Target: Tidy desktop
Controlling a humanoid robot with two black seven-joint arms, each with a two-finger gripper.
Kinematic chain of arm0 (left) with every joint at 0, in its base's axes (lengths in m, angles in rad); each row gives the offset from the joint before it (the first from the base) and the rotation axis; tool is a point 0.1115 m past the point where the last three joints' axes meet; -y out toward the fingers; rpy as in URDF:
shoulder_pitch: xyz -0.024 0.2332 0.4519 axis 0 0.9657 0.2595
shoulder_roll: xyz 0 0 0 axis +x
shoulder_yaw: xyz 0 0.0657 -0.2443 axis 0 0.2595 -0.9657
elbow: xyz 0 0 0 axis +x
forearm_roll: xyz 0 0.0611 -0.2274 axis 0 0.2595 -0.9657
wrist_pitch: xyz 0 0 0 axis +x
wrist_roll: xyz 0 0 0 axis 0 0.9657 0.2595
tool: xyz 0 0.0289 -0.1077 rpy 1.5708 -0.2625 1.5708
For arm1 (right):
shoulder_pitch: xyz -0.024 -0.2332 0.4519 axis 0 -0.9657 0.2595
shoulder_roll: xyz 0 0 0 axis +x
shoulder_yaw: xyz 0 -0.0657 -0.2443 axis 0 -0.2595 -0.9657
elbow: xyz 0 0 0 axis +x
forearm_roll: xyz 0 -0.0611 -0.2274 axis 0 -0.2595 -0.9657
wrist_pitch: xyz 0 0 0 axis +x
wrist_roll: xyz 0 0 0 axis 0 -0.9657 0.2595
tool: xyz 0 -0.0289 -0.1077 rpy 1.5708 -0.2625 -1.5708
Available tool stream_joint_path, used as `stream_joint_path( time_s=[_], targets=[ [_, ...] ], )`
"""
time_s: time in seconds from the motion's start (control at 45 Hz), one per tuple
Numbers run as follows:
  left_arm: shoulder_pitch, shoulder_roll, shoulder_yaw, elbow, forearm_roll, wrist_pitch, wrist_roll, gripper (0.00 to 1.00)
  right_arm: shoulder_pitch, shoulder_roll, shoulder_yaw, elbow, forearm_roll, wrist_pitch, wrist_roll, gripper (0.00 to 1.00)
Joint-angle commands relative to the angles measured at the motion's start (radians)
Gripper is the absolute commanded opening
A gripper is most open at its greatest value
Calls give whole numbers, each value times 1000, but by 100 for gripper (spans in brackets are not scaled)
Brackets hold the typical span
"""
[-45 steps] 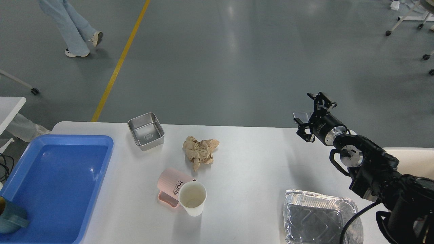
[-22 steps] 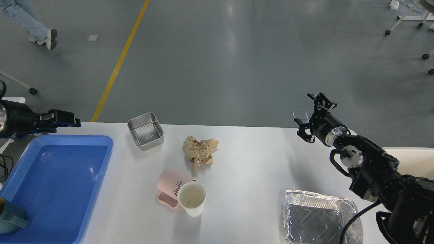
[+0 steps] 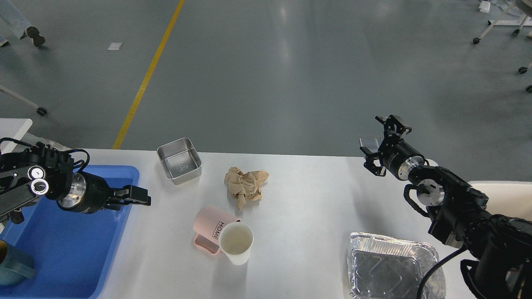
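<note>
The left gripper [image 3: 139,195] is coming in over the blue tray's [image 3: 62,257] right rim, where half a second ago it was hanging back by the tray's far left corner and a second ago it was out of sight altogether. It is seen side-on and dark, so I cannot tell whether its fingers are spread or closed; nothing is showing between them. My reading is that it is heading out toward the clutter in the middle of the desk [image 3: 307,207], which is lying across the whole lower half of the view and is far from tidy.

A teal mug [image 3: 12,265] is sitting in the tray's near left corner. Moving right, a square metal tin [image 3: 179,160] is standing near the far edge, a crumpled brown paper [image 3: 246,185] is lying just to the right of it, and nearer me a pink cup [image 3: 213,228] is lying on its side, touching an upright white paper cup [image 3: 236,242]. Those two being pressed together is likely making a clean grasp of either awkward.

Further right, a foil tray [image 3: 390,265] is sitting at the near edge. The right gripper [image 3: 382,143] is hovering above the desk's far right edge, released and empty, unmoved across the second, right beside a small clear plastic container.
</note>
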Motion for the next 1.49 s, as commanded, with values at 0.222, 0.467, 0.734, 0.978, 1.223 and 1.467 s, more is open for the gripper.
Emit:
stream_joint_path(
  time_s=[0.222,0.467,0.734,0.978,1.223,1.467],
  targets=[
    [43,-143,3,6,9,10,104,89,-1,4,0,-3,0,1,0,100],
    [67,-227,101,19,107,151,106,87,-1,-1,0,-3,-2,1,0,100],
    [58,-195,133,3,108,165,92,87,-6,-4,-2,-3,0,1,0,100],
    [69,-206,135,9,122,203,90,87,2,2,-17,-3,-2,-1,0,100],
    [67,-295,181,44,167,298,92,87,-3,-1,-19,-3,0,1,0,100],
    [60,-313,212,47,174,303,92,85,-9,-4,-19,-3,0,1,0,100]
  ],
)
